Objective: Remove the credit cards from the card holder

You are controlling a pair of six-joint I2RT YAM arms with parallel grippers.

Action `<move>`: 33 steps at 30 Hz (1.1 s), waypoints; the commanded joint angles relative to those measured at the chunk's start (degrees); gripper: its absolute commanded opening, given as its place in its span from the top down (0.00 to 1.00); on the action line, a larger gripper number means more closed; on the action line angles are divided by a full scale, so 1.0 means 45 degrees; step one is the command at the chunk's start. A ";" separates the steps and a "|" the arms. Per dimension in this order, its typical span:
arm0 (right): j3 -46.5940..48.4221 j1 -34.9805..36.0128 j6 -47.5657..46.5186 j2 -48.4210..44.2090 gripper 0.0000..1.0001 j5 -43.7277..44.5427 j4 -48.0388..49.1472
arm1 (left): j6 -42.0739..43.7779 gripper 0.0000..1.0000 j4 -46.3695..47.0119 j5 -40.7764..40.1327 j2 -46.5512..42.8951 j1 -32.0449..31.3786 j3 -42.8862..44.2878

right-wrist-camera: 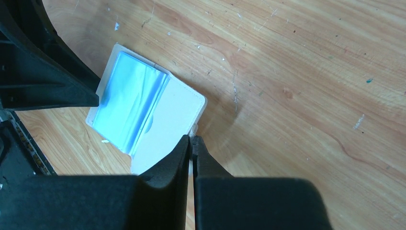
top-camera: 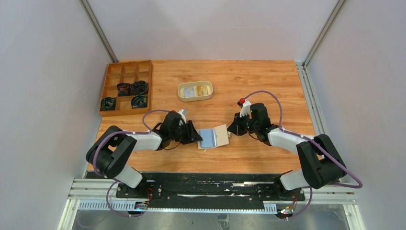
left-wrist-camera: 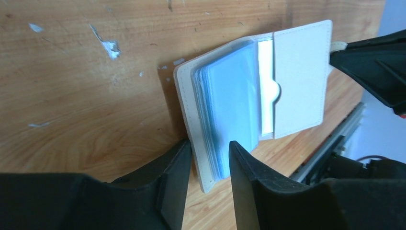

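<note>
Card holder [top-camera: 213,137] lies open at the centre of the top view, between both grippers. Left gripper [left-wrist-camera: 209,160] is closing on the cover [left-wrist-camera: 184,96] and blue pocket stack [left-wrist-camera: 230,100] at its near edge; right gripper [right-wrist-camera: 192,140] is closed on the snap tab [left-wrist-camera: 338,45]. One whitish credit card [left-wrist-camera: 265,91] shows in the flap pocket [left-wrist-camera: 301,76], whose mouth faces the left gripper, judged the nearer one for withdrawal.

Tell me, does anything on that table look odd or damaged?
Nothing is spilled or broken. The cream-beige folding wallet lies splayed open, pale blue pockets showing, with the left gripper closing on one edge and the right gripper pinching its tab. The wooden table has white scuffs.
</note>
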 commanded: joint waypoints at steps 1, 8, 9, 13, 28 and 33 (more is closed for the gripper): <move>-0.0548 -0.0159 0.0424 0.0068 0.95 -0.0297 0.0782 | -0.1352 0.55 0.1701 0.0775 0.0647 0.0015 -0.1136; -0.0852 -0.0177 0.0473 0.0057 0.95 -0.0454 0.1114 | -0.2744 0.57 0.3947 0.0407 0.0447 0.0010 -0.2420; -0.0861 -0.0175 0.0496 0.0054 0.95 -0.0477 0.1135 | -0.2881 0.58 0.4180 0.0316 0.0383 0.0018 -0.2522; -0.0935 -0.0175 0.0537 0.0068 0.95 -0.0547 0.1281 | -0.3278 0.61 0.4735 -0.0252 0.0041 0.0011 -0.2882; -0.0998 -0.0183 0.0695 0.0458 0.95 -0.0817 0.1578 | -0.4194 0.73 0.6540 -0.1027 0.0314 0.0005 -0.3705; -0.0947 -0.0178 0.0706 0.0480 0.95 -0.0845 0.1565 | -0.4884 0.81 0.8816 -0.0479 0.1601 -0.0045 -0.3855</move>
